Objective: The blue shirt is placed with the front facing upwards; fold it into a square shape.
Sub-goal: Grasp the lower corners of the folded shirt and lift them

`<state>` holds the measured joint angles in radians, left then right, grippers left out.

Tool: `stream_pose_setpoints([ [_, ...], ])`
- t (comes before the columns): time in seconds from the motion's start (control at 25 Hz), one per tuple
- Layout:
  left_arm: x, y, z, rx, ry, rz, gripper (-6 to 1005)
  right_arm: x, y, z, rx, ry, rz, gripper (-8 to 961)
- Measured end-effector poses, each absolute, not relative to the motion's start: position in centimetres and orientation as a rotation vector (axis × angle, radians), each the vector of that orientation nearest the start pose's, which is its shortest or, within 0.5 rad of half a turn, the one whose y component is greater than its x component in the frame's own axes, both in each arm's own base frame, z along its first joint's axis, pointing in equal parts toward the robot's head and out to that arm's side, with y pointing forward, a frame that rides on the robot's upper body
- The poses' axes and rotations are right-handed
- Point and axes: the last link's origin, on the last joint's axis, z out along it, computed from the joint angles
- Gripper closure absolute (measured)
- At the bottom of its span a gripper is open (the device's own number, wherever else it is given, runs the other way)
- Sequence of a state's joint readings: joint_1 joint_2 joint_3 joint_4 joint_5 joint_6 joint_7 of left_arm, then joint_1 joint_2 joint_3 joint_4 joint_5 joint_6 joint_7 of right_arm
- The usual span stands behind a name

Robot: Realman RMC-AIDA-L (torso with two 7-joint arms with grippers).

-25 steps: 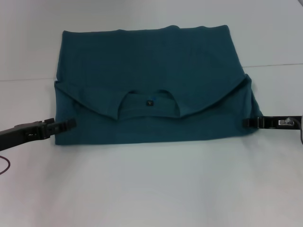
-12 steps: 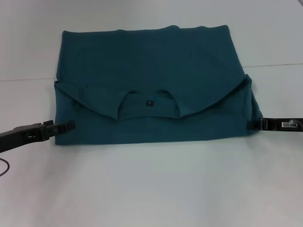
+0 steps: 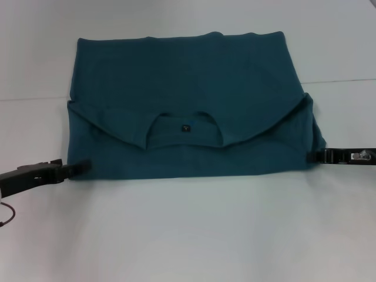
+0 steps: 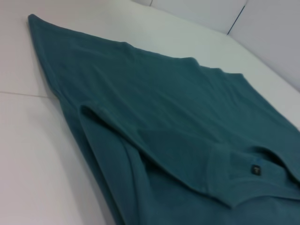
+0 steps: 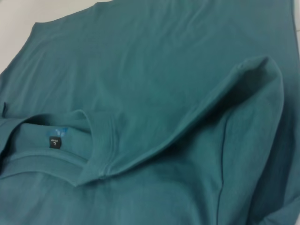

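1. The large dark teal-blue short-sleeved cotton T-shirt (image 3: 188,111) lies flat in the middle of the white table (image 3: 188,235), plain back up, its top part folded down so the round neck with the small dark label (image 3: 186,127) sits toward the near edge.
2. The left gripper (image 3: 79,167) rests at the shirt's near left corner, touching the edge; whether it pinches cloth I cannot tell.
3. The right gripper (image 3: 314,155) sits at the near right edge — grip likewise unclear.
4. The cloth looks light, soft and limp, likely to sag and crease when lifted.
5. Best hold, I judge: both near corners through all layers — lifted together so the fold stays square.
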<state>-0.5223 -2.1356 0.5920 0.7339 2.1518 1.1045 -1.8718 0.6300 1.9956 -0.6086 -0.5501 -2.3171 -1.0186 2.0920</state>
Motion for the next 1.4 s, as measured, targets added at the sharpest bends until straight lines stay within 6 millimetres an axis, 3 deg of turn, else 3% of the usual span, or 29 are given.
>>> stream_pose_setpoints([
  [0.44, -31.0, 38.0, -0.5, -2.127, -1.216, -0.409, 121, 33.3, 39.0, 2.9, -2.065, 1.459, 0.320, 921],
  [1.04, -30.2, 37.8, -1.6, -2.195, -1.198, -0.379, 121, 33.1, 39.2, 3.0, -2.071, 1.452, 0.321, 921],
  [1.4, -30.4, 37.9, -1.2, -2.190, -1.181, -0.356, 121, 33.0, 39.2, 3.0, -2.073, 1.449, 0.318, 922],
])
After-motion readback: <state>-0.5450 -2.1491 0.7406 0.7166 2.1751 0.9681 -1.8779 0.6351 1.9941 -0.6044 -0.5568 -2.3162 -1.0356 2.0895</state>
